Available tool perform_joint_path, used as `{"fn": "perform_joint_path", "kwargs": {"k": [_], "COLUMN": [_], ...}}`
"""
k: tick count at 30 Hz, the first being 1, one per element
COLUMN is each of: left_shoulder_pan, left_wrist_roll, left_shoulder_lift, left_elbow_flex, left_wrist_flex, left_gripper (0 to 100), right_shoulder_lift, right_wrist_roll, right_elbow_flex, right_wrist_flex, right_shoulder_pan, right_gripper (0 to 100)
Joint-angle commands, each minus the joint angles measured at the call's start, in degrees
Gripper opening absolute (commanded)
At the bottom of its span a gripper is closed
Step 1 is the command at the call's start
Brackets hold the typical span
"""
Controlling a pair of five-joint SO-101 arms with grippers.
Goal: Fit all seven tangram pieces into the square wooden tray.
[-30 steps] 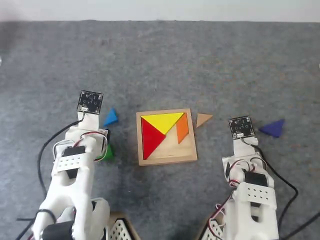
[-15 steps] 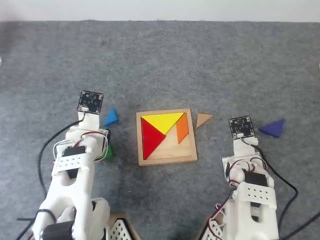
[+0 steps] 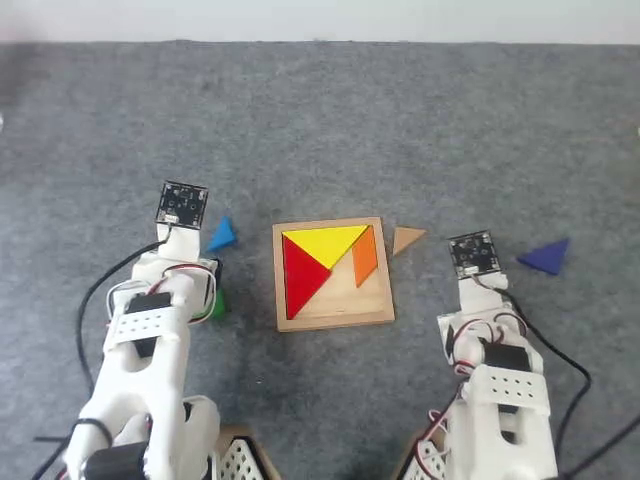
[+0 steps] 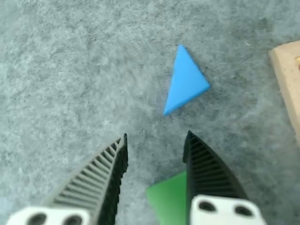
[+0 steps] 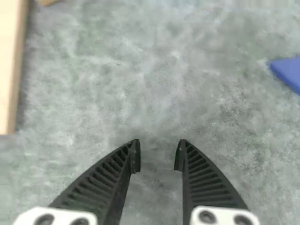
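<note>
The square wooden tray [image 3: 334,317] lies mid-table with a yellow triangle [image 3: 326,243], a red triangle [image 3: 300,272] and an orange piece [image 3: 365,256] in it. A tan triangle [image 3: 406,238] lies just right of the tray. A light blue triangle [image 3: 221,234] [image 4: 185,80] lies left of the tray, ahead of my left gripper [image 4: 155,138], which is open over the carpet. A green piece [image 4: 169,201] [image 3: 214,305] lies under that gripper, by one finger. A dark blue triangle [image 3: 546,257] [image 5: 287,72] lies at the right. My right gripper [image 5: 156,147] is open above bare carpet.
Grey carpet covers the table. The tray's edge [image 5: 11,65] [image 4: 287,79] shows at the side of both wrist views. Cables trail from both arms near the front edge.
The right arm has shifted slightly left, toward the tray. The left arm has stayed put.
</note>
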Motion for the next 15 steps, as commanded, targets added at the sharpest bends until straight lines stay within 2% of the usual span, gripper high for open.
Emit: {"fn": "perform_joint_path", "kwargs": {"k": [1,3,6,9,13,15], "left_shoulder_pan": [1.1,1.1,-2.5,-3.9,-2.8,-1.1], "left_wrist_roll": [-0.7,-0.4,0.7,2.2,2.5,3.1], "left_shoulder_lift": [-1.5,-1.9,-1.3,-1.3,-1.3,-1.3], "left_elbow_flex": [-1.5,-4.1,-13.9,-24.4,-34.0,-35.5], "left_wrist_flex": [1.1,5.2,20.3,33.2,41.4,43.1], "left_gripper": [19,19,19,19,23,24], "right_shoulder_lift": [-1.2,-1.2,-1.2,-1.2,-0.4,1.1], "right_wrist_roll": [0.7,0.8,1.8,3.3,0.9,-0.7], "right_elbow_flex": [-1.1,-1.8,-5.8,-16.0,-32.0,-38.0], "right_wrist_flex": [1.4,2.4,7.5,16.5,24.4,26.9], "right_shoulder_pan": [-3.4,-3.6,-2.6,2.2,3.3,-0.6], "right_gripper": [15.1,15.1,16.3,18.9,19.4,19.4]}}
